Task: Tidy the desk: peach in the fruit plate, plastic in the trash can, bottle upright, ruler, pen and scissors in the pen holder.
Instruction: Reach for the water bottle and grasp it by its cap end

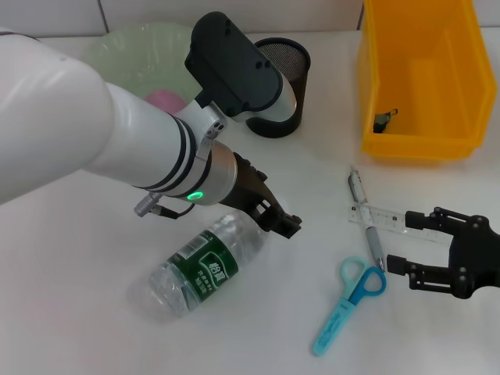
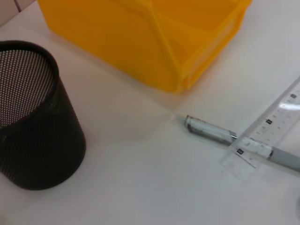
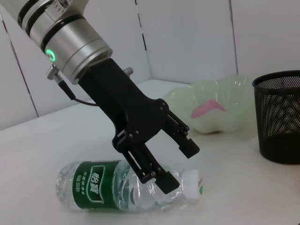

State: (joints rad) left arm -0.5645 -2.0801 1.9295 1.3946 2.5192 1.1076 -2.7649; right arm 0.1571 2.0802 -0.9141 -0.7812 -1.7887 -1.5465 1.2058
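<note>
I hover my left gripper (image 1: 275,212), jaws spread and empty, over the neck of the clear green-labelled plastic bottle (image 1: 201,264) lying on the white desk (image 1: 70,312), and should straddle the neck squarely before closing.

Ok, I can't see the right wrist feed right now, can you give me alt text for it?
The left end effector, fingers open, straddles the neck of the bottle, which lies on its side on the desk. Behind sit the fruit plate holding the peach, and the pen holder beside it.
</note>
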